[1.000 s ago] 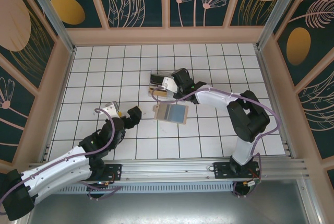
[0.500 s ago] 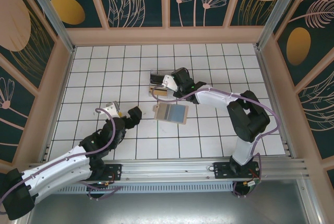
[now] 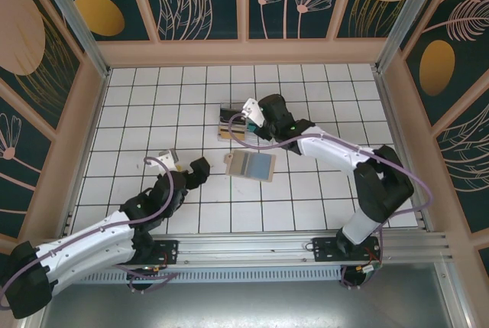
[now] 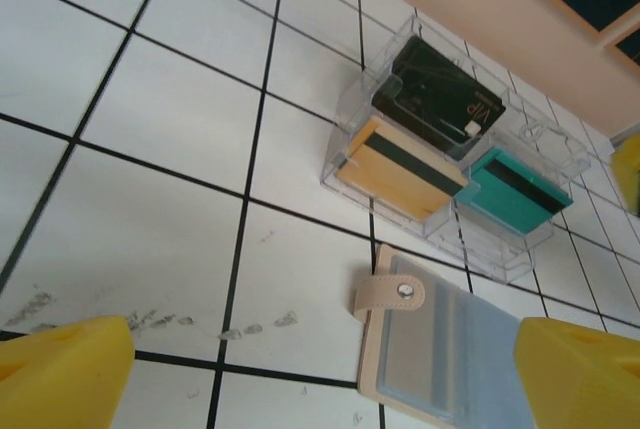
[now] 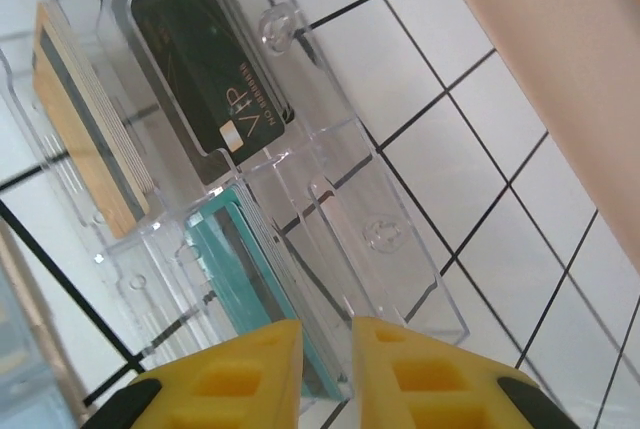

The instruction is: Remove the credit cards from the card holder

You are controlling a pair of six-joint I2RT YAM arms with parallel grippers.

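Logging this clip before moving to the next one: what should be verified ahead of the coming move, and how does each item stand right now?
1. The card holder lies open and flat: ok.
2. Cards left in its slots: cannot tell; the left wrist view shows pale, blank-looking pockets.
3. The black card, orange card and teal card sit in the clear tray: ok.
4. The left gripper is open and empty near the holder: ok.
5. The right gripper is free of the teal card: cannot tell; its fingers are nearly together just over it.
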